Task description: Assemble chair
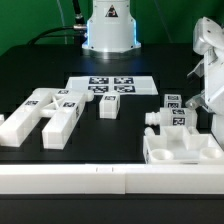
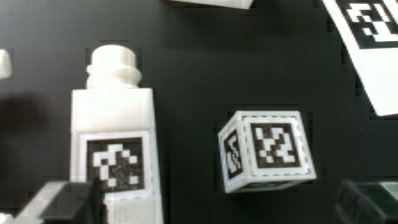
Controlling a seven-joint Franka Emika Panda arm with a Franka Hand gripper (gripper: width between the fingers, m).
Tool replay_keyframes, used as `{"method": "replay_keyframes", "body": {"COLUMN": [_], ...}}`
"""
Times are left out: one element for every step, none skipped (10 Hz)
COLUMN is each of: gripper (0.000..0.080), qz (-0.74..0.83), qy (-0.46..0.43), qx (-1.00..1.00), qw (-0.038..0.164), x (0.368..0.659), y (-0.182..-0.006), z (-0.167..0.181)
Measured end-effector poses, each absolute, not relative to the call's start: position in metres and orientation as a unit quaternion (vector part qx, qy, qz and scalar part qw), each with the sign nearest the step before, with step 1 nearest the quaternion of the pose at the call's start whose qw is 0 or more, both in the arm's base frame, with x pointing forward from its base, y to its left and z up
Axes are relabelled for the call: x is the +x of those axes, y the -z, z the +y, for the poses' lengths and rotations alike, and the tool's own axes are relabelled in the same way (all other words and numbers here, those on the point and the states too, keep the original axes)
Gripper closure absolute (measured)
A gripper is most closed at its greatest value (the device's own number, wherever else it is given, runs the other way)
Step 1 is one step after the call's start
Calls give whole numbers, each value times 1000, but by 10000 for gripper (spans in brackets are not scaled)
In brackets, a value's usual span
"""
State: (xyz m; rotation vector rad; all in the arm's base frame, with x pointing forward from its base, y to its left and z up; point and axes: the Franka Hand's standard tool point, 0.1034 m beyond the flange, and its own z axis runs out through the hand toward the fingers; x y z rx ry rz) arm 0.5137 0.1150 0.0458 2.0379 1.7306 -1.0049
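Two chair pieces lying just ahead of the tilted claw (image 1: 200,98), on the black table (image 1: 40,80). Nearer one finger: a pegged bar (image 2: 116,135), flat on the table, square tag facing up, rounded peg at the end farther from the fingertips. Toward the other finger: a tagged cube (image 2: 267,150), sitting slightly askew, apart from the bar with bare table between them.

Claw released: fingers (image 2: 54,205) spread wide, gripping nothing, hovering beside both pieces. One fingertip close to the tagged end of the bar; touching or not, impossible to tell from the wrist view. Cube ahead of the gap, clear of both fingers.

Just past those two from the claw, toward the front edge of the table: the slotted seat block (image 1: 180,148), open side up, near the pegged bar. Cannot tell whether touching it.

Well apart from the claw, toward the exterior view's left: the long bars (image 1: 45,118), lying close together, tags up. Between that group and the claw: one small block (image 1: 108,105), alone, just in front of the marker board (image 1: 110,85). Marker board flat on the table, a corner of it also showing beyond the cube in the wrist view. Behind the board, farther from the claw: the robot base (image 1: 110,25). Chair in separate parts, spread along the table on both sides of the board.
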Motion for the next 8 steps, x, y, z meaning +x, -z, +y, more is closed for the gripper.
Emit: {"method": "replay_keyframes", "body": {"gripper": [151,151,151,151,151,151,151,151], "qz": [600,608,615,618,617,617,617,617], "qy": [348,341,342,340,337,337,337,338], "qx": [706,703,698,696,699,698,698,698], "qw": [142,138,134,132,133,133,133,133], "x": [514,517,522,535,541,541,540,540], "y": [-45,-44,-44,-46,-46,-45,-44,-44], "z": [115,115,111,108,108,108,108,108]}}
